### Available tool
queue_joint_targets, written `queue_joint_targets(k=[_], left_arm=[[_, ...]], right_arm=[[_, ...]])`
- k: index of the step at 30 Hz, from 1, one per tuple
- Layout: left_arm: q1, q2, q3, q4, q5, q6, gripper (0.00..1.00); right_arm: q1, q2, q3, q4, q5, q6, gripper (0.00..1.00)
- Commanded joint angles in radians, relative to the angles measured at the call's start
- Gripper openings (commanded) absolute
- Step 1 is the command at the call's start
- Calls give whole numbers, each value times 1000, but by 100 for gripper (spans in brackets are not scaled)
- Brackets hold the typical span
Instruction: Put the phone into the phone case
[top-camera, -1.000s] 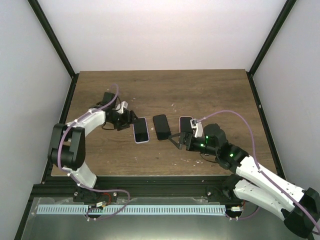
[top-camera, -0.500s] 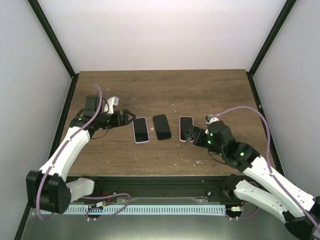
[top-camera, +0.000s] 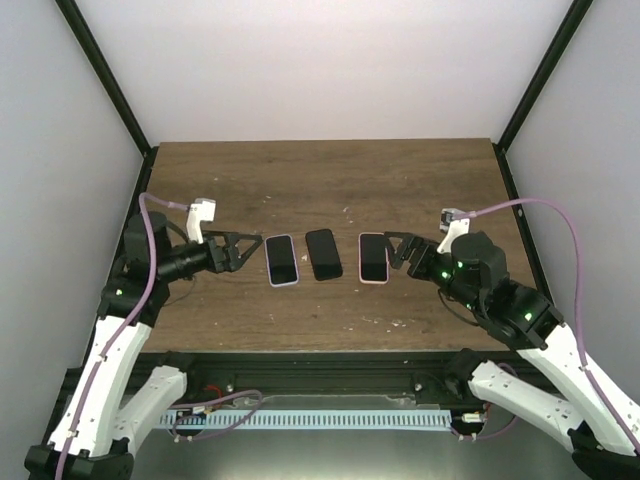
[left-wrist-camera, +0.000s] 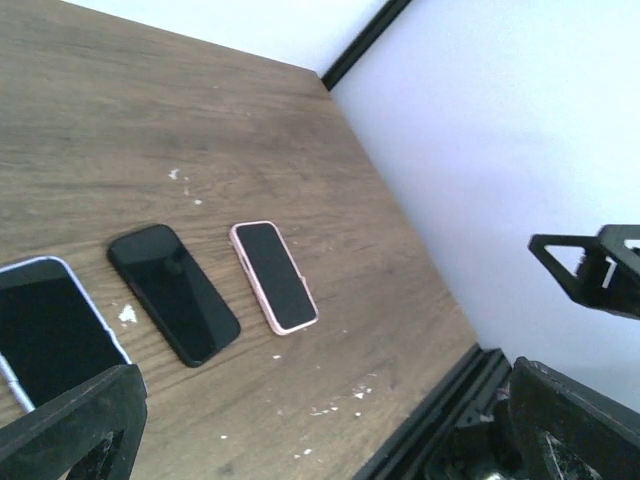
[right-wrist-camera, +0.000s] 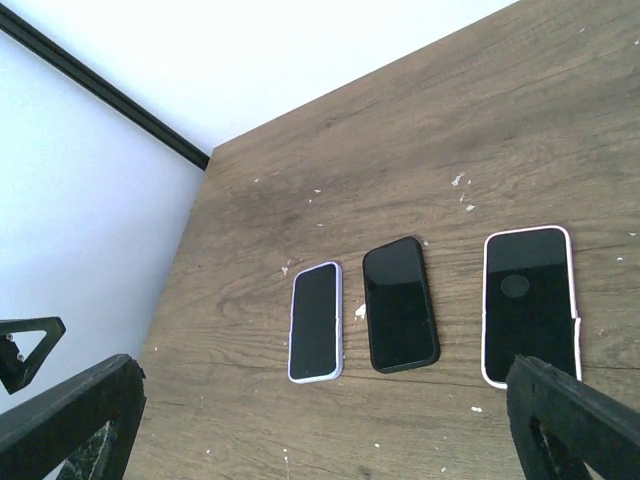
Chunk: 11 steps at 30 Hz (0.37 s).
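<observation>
Three dark-faced slabs lie side by side mid-table. The left one is a phone set in a lavender phone case (top-camera: 282, 260) (left-wrist-camera: 50, 325) (right-wrist-camera: 317, 320). A plain black one (top-camera: 323, 254) (left-wrist-camera: 172, 292) (right-wrist-camera: 399, 303) lies in the middle, and a pink-rimmed one (top-camera: 373, 257) (left-wrist-camera: 274, 275) (right-wrist-camera: 528, 300) on the right. Those two are phones too. My left gripper (top-camera: 240, 252) (left-wrist-camera: 320, 440) is open, just left of the lavender one and not touching it. My right gripper (top-camera: 397, 250) (right-wrist-camera: 320, 430) hangs open just right of the pink one, holding nothing.
White flecks are scattered over the brown wooden table (top-camera: 330, 185). A black frame rail (top-camera: 520, 240) runs along its right edge, with another along the left edge, and white walls close in the sides and back.
My left gripper has opened and drawn back leftward off the lavender-cased phone. My right arm has pulled back to the right, from between the black and pink ones, and uncovered the pink one.
</observation>
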Motion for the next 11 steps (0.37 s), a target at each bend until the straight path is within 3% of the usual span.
queue_joint_targets(k=[1, 11], left_arm=[[3, -7, -4, 14, 94, -49, 100], [2, -53, -92, 109, 166, -124, 100]], right_arm=[[-5, -24, 36, -32, 22, -31, 100], [-5, -75, -29, -20, 2, 7, 100]])
